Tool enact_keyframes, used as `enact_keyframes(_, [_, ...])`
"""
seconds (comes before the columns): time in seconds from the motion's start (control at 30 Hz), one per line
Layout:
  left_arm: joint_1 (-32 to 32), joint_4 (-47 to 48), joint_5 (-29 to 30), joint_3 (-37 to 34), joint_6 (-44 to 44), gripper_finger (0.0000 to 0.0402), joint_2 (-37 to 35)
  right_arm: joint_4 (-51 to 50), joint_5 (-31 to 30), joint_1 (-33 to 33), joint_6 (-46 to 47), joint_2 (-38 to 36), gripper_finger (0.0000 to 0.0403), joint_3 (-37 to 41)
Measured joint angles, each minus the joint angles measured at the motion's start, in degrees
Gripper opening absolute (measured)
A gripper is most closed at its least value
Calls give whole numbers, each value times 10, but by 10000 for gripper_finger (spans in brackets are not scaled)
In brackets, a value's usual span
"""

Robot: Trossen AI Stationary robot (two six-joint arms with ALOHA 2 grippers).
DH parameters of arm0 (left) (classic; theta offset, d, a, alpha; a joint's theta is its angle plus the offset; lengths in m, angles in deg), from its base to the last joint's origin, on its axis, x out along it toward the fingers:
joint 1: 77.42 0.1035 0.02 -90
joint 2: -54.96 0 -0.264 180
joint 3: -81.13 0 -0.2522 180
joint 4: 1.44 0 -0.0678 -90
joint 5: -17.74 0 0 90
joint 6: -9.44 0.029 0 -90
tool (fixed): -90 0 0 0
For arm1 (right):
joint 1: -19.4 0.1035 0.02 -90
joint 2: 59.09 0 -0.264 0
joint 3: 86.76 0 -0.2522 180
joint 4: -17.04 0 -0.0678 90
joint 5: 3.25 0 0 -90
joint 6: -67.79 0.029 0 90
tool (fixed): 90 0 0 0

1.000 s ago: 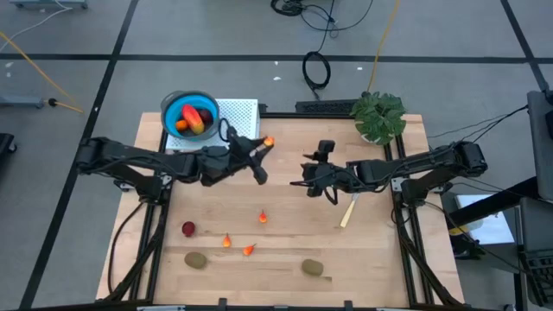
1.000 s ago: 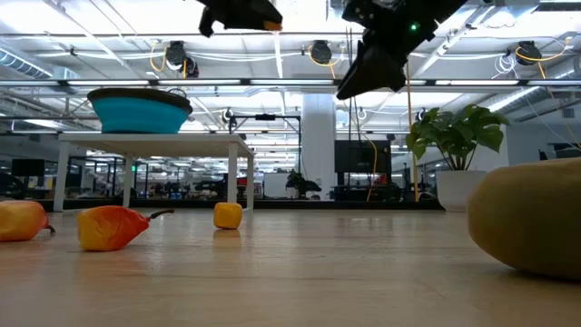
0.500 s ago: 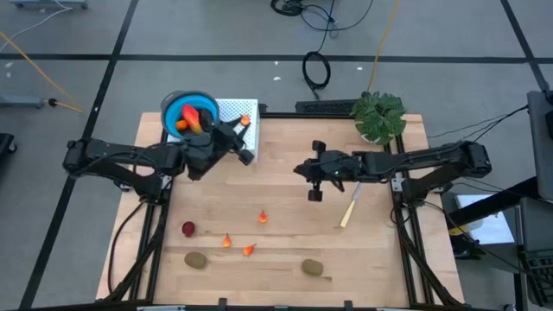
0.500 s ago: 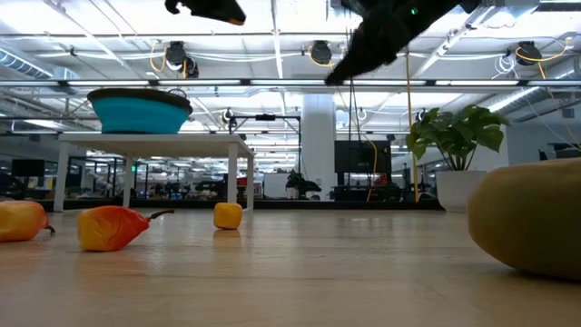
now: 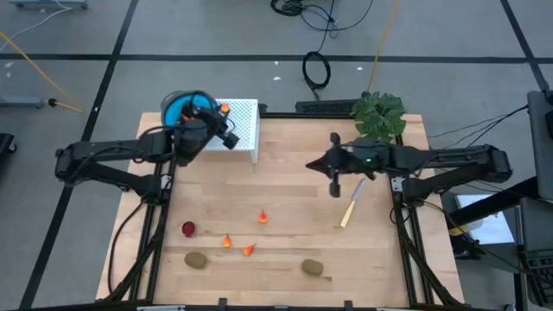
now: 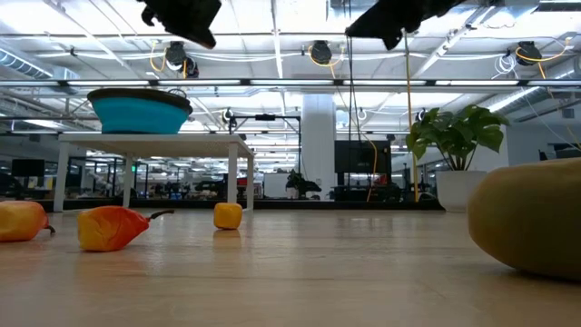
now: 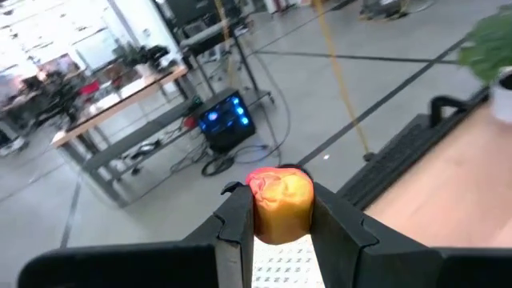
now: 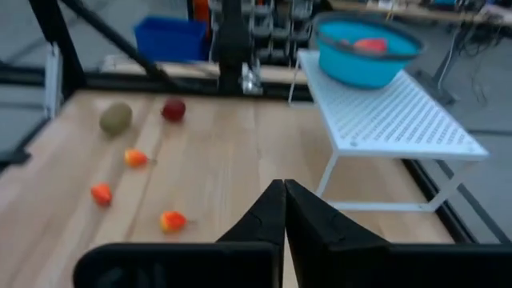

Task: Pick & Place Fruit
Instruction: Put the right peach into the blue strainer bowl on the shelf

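My left gripper (image 5: pixel 223 113) is shut on a small orange-yellow fruit (image 7: pixel 280 202) and hangs above the white mesh stand (image 5: pixel 244 121), just beside the blue bowl (image 5: pixel 175 107). A red-orange fruit (image 8: pixel 369 44) lies in the bowl. My right gripper (image 8: pixel 284 210) is shut and empty, raised over the middle of the table (image 5: pixel 333 166). On the wood lie a dark red ball (image 5: pixel 188 228), three orange bits (image 5: pixel 263 217) (image 5: pixel 226 241) (image 5: pixel 249 250) and two kiwis (image 5: pixel 197 259) (image 5: pixel 313 268). My left gripper pinches the small orange-yellow fruit (image 7: pixel 276 210) between its two fingers (image 7: pixel 237 224), one on each side of it. The fruit's upper half stands out past the fingertips. It is lifted clear, in the air above the white stand.
A pale yellow utensil (image 5: pixel 350 207) lies on the table near my right gripper. A potted green plant (image 5: pixel 378 115) stands at the far right corner. The stand's legs (image 8: pixel 330 172) rest on the far left of the table. Cables lie on the floor beyond.
My left gripper, keeping hold of the small fruit, has moved from just beside the stand a short way toward the far left, until it is above the white stand by the bowl. My right gripper has moved a little toward the right and far edges and turned.
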Motion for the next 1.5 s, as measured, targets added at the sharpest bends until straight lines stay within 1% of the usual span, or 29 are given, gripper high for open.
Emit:
enact_keyframes(0.13, [30,43,-5,0,-34,88,-11,38,1,0,20,-56,1,46])
enact_keyframes(0.33, [81,95,-54,0,-112,88,-24,81,0,0,53,-129,1,110])
enact_keyframes(0.43, [109,124,-78,0,-179,88,-23,99,0,0,73,-155,1,135])
enact_keyframes(0.6, [154,170,-133,0,-318,88,-23,117,-2,0,98,-183,1,166])
enact_keyframes(0.7, [178,200,-160,0,-390,88,-23,117,-2,0,113,-191,1,172])
enact_keyframes(0.87, [214,249,-197,0,-483,88,-25,118,-2,0,116,-192,0,173])
enact_keyframes(0.97, [232,256,-213,0,-496,88,-25,118,-2,0,116,-192,0,173])
enact_keyframes(1.13, [252,259,-235,0,-491,88,-25,118,-3,0,114,-192,0,173])
enact_keyframes(1.5, [287,311,-235,0,-468,88,-25,117,-5,0,112,-192,0,173])
